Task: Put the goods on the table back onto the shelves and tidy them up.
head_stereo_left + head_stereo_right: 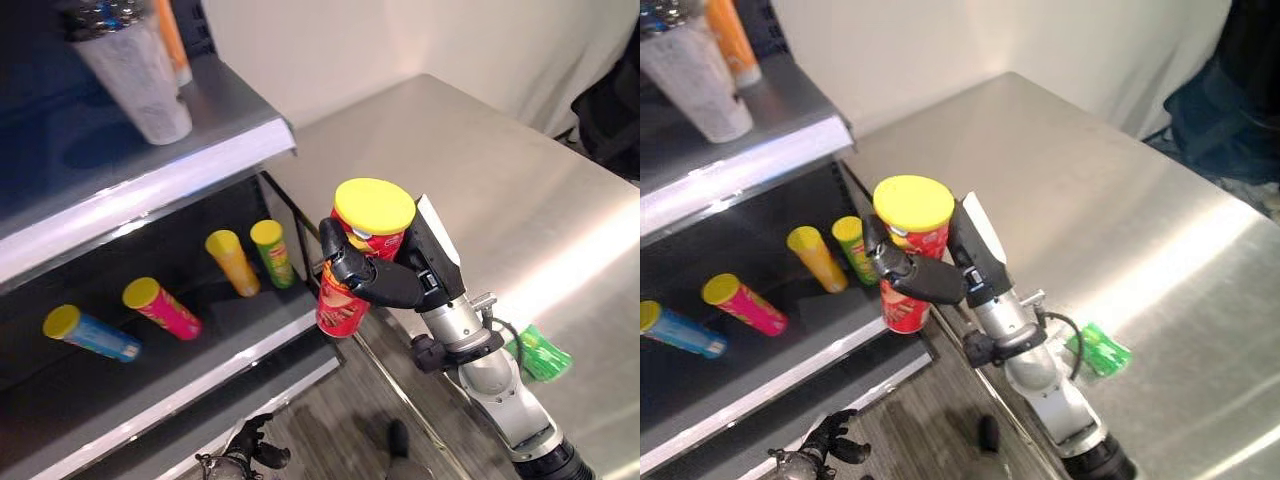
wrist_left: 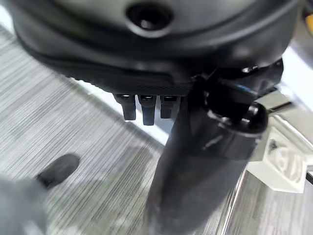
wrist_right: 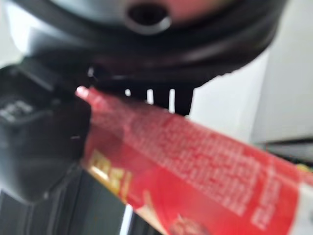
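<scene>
Nearest us, our left hand (image 1: 245,447) hangs low over the floor, fingers loosely curled, empty. Our right hand (image 1: 375,275) grips the red can (image 1: 345,300) upright at the table (image 1: 520,200) edge. We should carry it level toward the lower shelf (image 1: 230,335), clear of the standing cans (image 1: 250,258).

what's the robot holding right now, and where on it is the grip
The right hand holds a red can with a yellow lid, fingers curled round its upper body just below the lid.
</scene>
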Robot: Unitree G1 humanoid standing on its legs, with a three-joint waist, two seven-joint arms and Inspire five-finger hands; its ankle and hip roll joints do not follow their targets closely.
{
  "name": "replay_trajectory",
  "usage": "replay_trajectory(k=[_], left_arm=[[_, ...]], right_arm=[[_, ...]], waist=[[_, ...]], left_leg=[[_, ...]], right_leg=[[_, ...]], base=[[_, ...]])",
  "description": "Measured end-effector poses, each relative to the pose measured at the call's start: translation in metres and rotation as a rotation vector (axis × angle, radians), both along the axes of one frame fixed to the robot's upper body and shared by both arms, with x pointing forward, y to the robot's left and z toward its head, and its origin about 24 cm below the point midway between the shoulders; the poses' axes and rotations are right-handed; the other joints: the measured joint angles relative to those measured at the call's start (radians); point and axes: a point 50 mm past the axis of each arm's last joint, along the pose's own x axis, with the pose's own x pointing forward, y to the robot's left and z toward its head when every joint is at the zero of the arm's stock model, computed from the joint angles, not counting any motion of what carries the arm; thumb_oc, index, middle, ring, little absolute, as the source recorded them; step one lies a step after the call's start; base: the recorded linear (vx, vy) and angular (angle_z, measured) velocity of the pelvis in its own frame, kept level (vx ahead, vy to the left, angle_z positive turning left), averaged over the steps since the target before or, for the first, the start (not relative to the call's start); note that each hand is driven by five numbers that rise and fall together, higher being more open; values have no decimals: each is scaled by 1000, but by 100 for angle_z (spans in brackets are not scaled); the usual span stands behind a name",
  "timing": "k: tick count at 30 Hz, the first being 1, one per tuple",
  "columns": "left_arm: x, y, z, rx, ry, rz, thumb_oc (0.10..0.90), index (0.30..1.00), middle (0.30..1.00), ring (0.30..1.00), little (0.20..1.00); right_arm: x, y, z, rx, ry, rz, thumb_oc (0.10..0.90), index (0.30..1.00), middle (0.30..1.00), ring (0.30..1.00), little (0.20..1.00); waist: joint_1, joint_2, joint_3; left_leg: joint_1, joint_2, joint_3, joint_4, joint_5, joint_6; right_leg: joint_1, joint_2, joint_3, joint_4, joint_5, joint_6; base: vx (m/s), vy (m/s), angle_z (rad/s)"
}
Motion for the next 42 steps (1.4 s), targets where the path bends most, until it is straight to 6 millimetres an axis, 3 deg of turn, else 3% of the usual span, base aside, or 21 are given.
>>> replay_trajectory(k=[2, 7, 10, 11, 13, 16, 17, 18, 19, 23, 24, 27, 28, 29, 31, 32, 34, 35, 37, 39, 42], left_arm=[[9, -10, 3, 4, -18, -91, 800, 900, 900, 900, 900], [13, -21, 6, 4, -45, -216, 800, 900, 900, 900, 900], [-1, -1, 1, 57, 5, -198, 800, 900, 900, 900, 900], [-7, 13, 0, 95, 31, -179, 800, 900, 900, 900, 900], [-15, 22, -1, 105, 30, -135, 800, 900, 900, 900, 900], [-32, 24, -6, 72, 69, -50, 800, 900, 900, 900, 900], [-31, 23, -6, 72, 68, -54, 800, 900, 900, 900, 900], [-28, 28, -4, 87, 56, -46, 800, 900, 900, 900, 900], [-26, 35, -2, 103, 50, -31, 800, 900, 900, 900, 900], [-29, 32, -6, 86, 76, -8, 800, 900, 900, 900, 900], [-25, 20, -6, 55, 62, -1, 800, 900, 900, 900, 900], [-30, -3, -10, -19, 67, 18, 800, 900, 900, 900, 900], [-26, -11, -8, -45, 40, 4, 800, 900, 900, 900, 900], [-24, -17, -6, -58, 22, -20, 800, 900, 900, 900, 900], [-19, -19, -6, -59, 17, -11, 800, 900, 900, 900, 900], [-12, -12, -5, -34, 13, 4, 800, 900, 900, 900, 900], [-9, -5, -5, -10, 21, 29, 800, 900, 900, 900, 900], [-11, -11, -5, -23, 21, 12, 800, 900, 900, 900, 900], [-11, -25, -5, -14, 22, -105, 800, 900, 900, 900, 900], [-12, -38, -5, -23, 14, -178, 800, 900, 900, 900, 900], [-8, -39, -2, -26, -3, -232, 800, 900, 900, 900, 900]], right_arm=[[-1, -5, -2, -4, 0, -39, 400, 300, 300, 300, 300], [-6, -5, -17, -20, 36, -117, 400, 300, 300, 300, 300], [-8, 6, -26, -45, 63, -83, 400, 300, 300, 300, 300], [-9, 9, -28, -57, 69, -72, 400, 300, 300, 300, 300], [-8, 12, -29, -26, 80, -75, 400, 300, 300, 300, 300], [-4, 9, -35, -47, 101, -96, 400, 300, 300, 300, 300], [-3, 7, -34, -59, 95, -101, 400, 300, 300, 300, 300], [-2, 5, -35, -71, 95, -104, 400, 300, 300, 300, 300], [-2, 5, -36, -83, 100, -102, 400, 300, 300, 300, 300], [-1, 3, -32, -91, 80, -95, 400, 300, 300, 300, 300], [0, -1, -29, -107, 61, -101, 400, 300, 300, 300, 300], [-12, 3, -49, -131, 161, -45, 400, 300, 300, 300, 300], [-14, 7, -53, -120, 184, -24, 400, 300, 300, 300, 300], [-12, 11, -49, -150, 163, 8, 400, 300, 300, 300, 300], [-5, 12, -41, -161, 126, 17, 400, 300, 300, 300, 300], [-3, 14, -36, -168, 102, 29, 400, 300, 300, 300, 300], [-2, 7, -31, -189, 72, 11, 400, 300, 300, 300, 300], [-1, 1, -28, -168, 64, -26, 400, 300, 300, 300, 300], [2, -14, -25, -146, 60, -99, 400, 300, 300, 300, 300], [2, -25, -27, -148, 73, -150, 400, 300, 300, 300, 300], [-2, -14, -44, -100, 159, -128, 400, 300, 300, 300, 300]], waist=[[-19, -19, -5], [-22, -38, -14], [-11, -47, -6], [2, -62, -2], [35, -91, 4], [55, -70, 15], [57, -61, 19], [68, -53, 23], [80, -64, 21], [117, -87, 4], [110, -45, -2], [79, -53, -16], [81, -60, -14], [93, -25, -17], [97, 15, -6], [104, -34, 22], [73, -85, 31], [46, -68, 22], [35, -31, 14], [19, 1, 5], [0, -6, -3]], left_leg=[[-8, -31, 70, -2, 22, 18], [-27, -198, 29, -29, 37, 127], [-27, -188, 57, -28, 37, 144], [-23, -173, 66, -28, 28, 158], [-9, -186, 94, -12, 14, 158], [4, -145, 127, 23, -10, 141], [7, -123, 136, 14, -11, 142], [0, -55, 149, 14, -11, 137], [2, -49, 141, 7, 9, 112], [-37, -52, 157, 70, -19, 124], [-40, -76, 122, -33, 38, 128], [-34, -75, 119, -13, 61, 108], [-129, -80, 120, 129, 33, 104], [-151, -98, 117, 44, 43, 119], [-186, -89, 106, 16, 152, 134], [-192, -104, 69, 36, 173, 105], [-209, 56, 68, 201, 57, 16], [-178, 129, 87, 172, 55, 11], [-122, 207, 44, 171, 78, -79], [-60, 201, -24, 152, 197, -98], [-9, 44, -55, 105, 39, -61]], right_leg=[[26, -63, -24, 3, 2, 2], [-32, -222, -44, 70, 145, -34], [-123, -221, -27, 160, 161, -3], [-118, -168, -36, 104, 113, 55], [-117, -116, -68, 122, 161, -5], [-90, -77, -32, 128, 151, -5], [-107, -51, -32, 197, 68, 16], [-194, 34, 12, 514, -225, 15], [-185, 109, 10, 545, -266, -34], [24, 153, 29, 149, -253, -80], [26, 186, 49, 120, -236, -87], [89, 198, 52, -2, -186, -89], [89, 159, 52, -2, -173, -99], [91, 153, 52, -1, -173, -99], [87, 160, 45, -2, -177, -91], [82, 116, 44, -1, -170, -88], [90, 66, -13, -1, -165, -78], [87, 41, -33, -1, -162, -71], [85, 17, -16, 4, -137, -28], [70, -28, -3, 35, -123, 18], [65, -182, -4, 73, 20, 14]], base=[[-234, 475, 70], [-193, 392, 39], [-211, 274, -17], [-284, 391, -16], [-239, 264, -45], [-241, 165, -28], [-223, 100, 7], [-206, 56, 7], [-114, -17, -4], [-36, -60, -33], [-41, -78, -48], [-174, -21, -4], [-266, 97, 33], [-323, 169, 34], [-207, 251, 6], [-120, 193, 16], [-76, 284, 61], [-30, 527, 70], [-31, 444, 28], [-1, 503, 8], [-81, 550, 22]])
